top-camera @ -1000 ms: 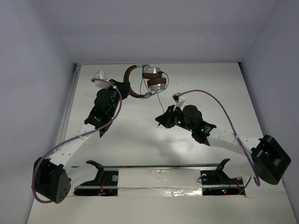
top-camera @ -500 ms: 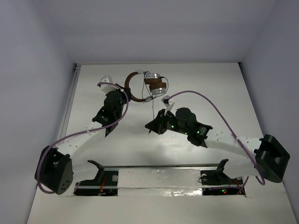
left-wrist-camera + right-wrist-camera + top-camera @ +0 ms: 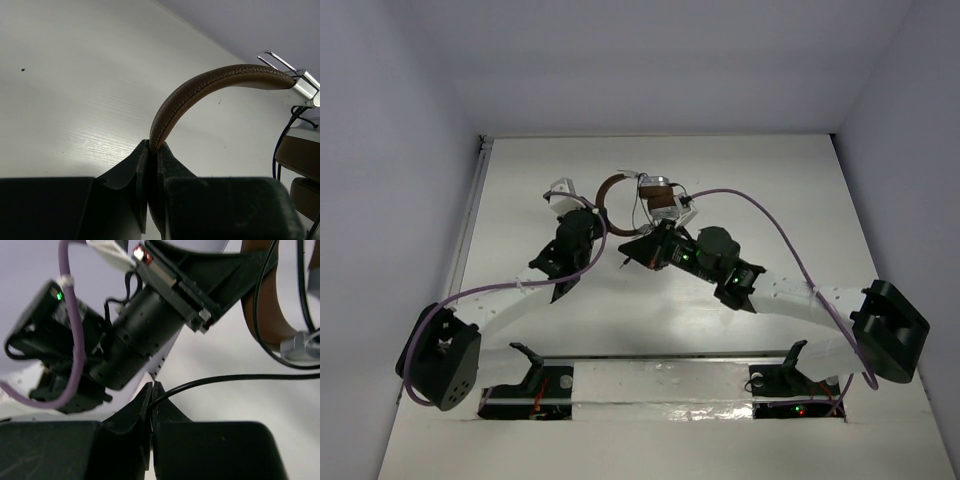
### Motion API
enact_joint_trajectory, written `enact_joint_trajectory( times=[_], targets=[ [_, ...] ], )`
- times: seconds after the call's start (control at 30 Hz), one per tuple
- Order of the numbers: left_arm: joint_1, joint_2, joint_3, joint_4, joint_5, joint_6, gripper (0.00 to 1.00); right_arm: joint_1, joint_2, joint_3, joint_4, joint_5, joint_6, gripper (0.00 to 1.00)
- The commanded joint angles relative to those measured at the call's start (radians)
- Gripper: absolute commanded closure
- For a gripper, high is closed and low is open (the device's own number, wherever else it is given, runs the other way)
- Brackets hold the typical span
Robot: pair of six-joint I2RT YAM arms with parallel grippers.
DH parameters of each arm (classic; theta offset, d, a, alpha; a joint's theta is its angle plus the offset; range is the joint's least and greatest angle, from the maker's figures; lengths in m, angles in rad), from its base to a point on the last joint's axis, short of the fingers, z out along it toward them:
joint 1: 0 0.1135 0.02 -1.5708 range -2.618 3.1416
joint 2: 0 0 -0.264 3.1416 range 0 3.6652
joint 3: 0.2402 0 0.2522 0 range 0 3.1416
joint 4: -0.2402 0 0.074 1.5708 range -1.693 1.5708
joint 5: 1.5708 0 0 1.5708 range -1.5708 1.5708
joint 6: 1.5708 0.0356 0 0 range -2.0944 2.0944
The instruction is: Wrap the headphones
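The headphones (image 3: 655, 195) are held up over the far middle of the table, brown headband (image 3: 607, 188) to the left, silver cups to the right. My left gripper (image 3: 598, 210) is shut on the headband (image 3: 200, 90), which arches up to the right from its tips (image 3: 153, 150). The silver slider (image 3: 300, 82) and a brown ear pad (image 3: 300, 160) show at the right edge. My right gripper (image 3: 628, 252) is shut on the thin black cable (image 3: 235, 379), pinched at its tips (image 3: 152, 392). The cable runs to the headphones (image 3: 265, 315).
The left arm's wrist and camera (image 3: 135, 325) hang close in front of my right gripper. Thick purple robot cables (image 3: 770, 225) arc over both arms. A rail (image 3: 660, 356) with two black stands runs along the near edge. White walls enclose the table.
Both arms moved toward the middle. The left gripper lowered the headphones and turned them. The right gripper carried the cable left and farther, close to the left wrist.
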Motion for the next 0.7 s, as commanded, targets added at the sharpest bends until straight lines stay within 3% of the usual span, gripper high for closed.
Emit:
enact_joint_trajectory(
  times=[0.0,0.33,0.5,0.67],
  targets=[
    [-0.014,-0.001,-0.003,0.114,0.005,-0.014,1.00,0.014,0.017,0.049,0.121,0.111,0.117,0.96],
    [-0.034,0.014,0.003,0.087,0.048,-0.015,1.00,0.014,0.017,0.060,0.088,0.349,0.191,0.90],
    [-0.043,0.037,0.023,0.059,0.065,-0.017,1.00,0.014,0.020,0.049,0.046,0.472,0.217,0.82],
    [-0.052,0.083,0.070,0.016,0.070,-0.028,1.00,0.014,0.062,0.075,-0.012,0.587,0.229,0.83]
  ],
)
